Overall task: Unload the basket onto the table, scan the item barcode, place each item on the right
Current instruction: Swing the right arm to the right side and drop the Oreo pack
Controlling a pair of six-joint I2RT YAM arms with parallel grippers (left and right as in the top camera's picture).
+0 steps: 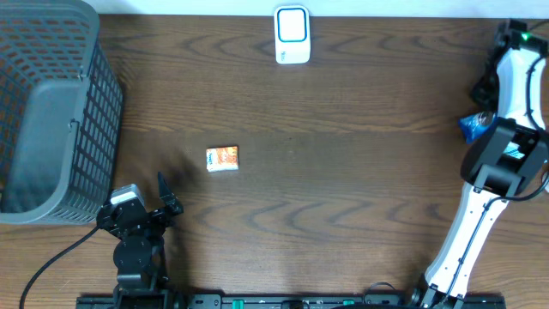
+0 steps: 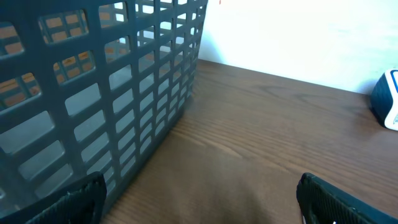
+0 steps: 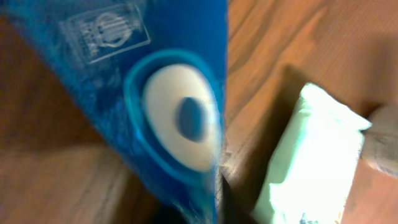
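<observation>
Blue packet close against my right jaws, pinched or not I cannot tell, left jaws spread beside grey basket

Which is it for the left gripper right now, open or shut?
Open. In the left wrist view the left gripper has its fingers far apart at the bottom corners, with only table between them.
</observation>
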